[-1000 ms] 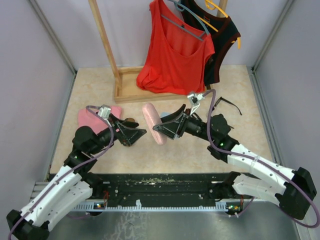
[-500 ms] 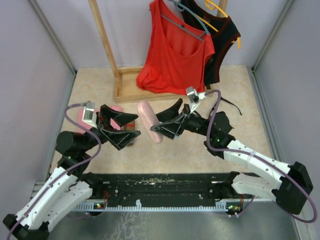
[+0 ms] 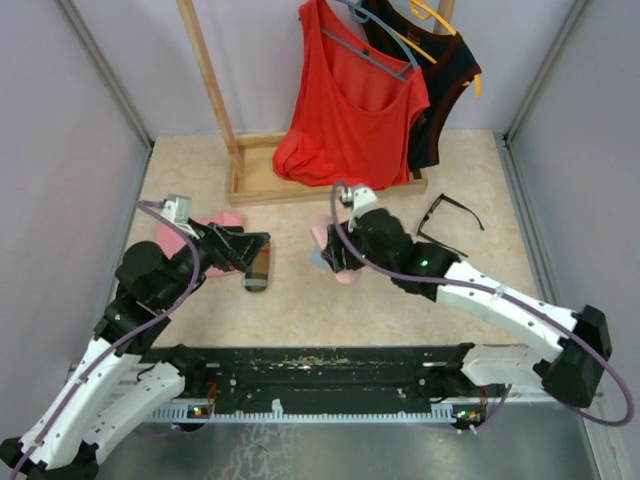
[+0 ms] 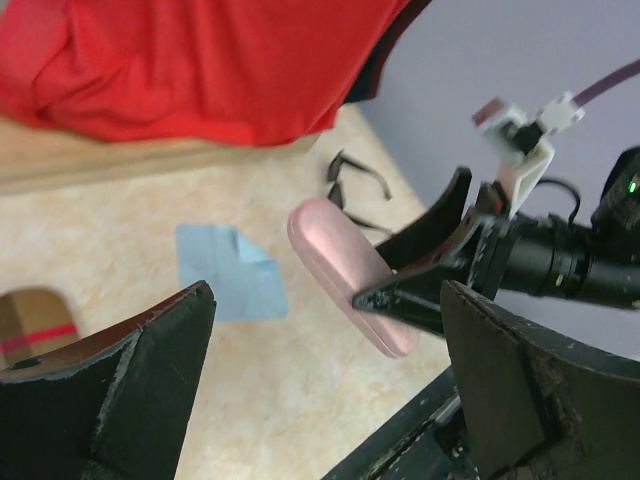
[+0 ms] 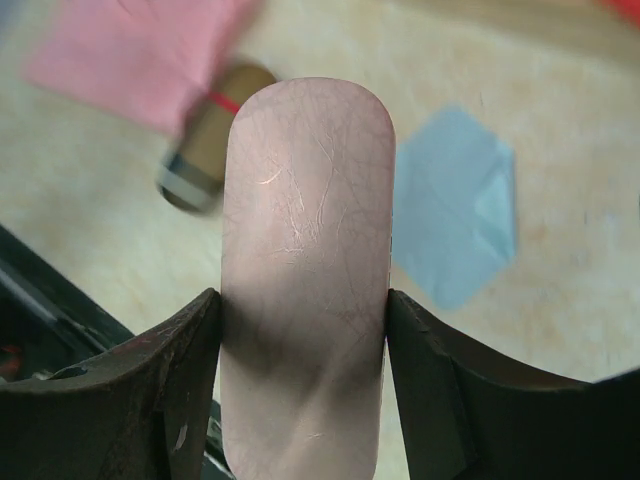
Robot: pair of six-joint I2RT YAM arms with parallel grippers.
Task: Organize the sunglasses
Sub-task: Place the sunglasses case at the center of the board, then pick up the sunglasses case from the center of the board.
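The black-framed sunglasses (image 3: 449, 214) lie open on the table behind my right arm; they also show in the left wrist view (image 4: 356, 180). The reddish-brown pair is out of view. My right gripper (image 3: 336, 254) is shut on the oblong pink case (image 5: 305, 260) and holds it above a light blue cloth (image 5: 455, 205). The case also shows in the left wrist view (image 4: 345, 270). My left gripper (image 3: 250, 252) is open and empty (image 4: 325, 400), well above the brown plaid case (image 3: 258, 270), which lies on the table.
A pink cloth (image 3: 196, 240) lies under my left arm. A wooden rack base (image 3: 262, 185) stands at the back, with a red top (image 3: 350, 110) and a black garment (image 3: 447, 90) hanging over it. Grey walls close in both sides.
My right gripper has turned downward and moved lower with the pink case, now over the blue cloth. My left gripper has moved slightly left and up over the plaid case.
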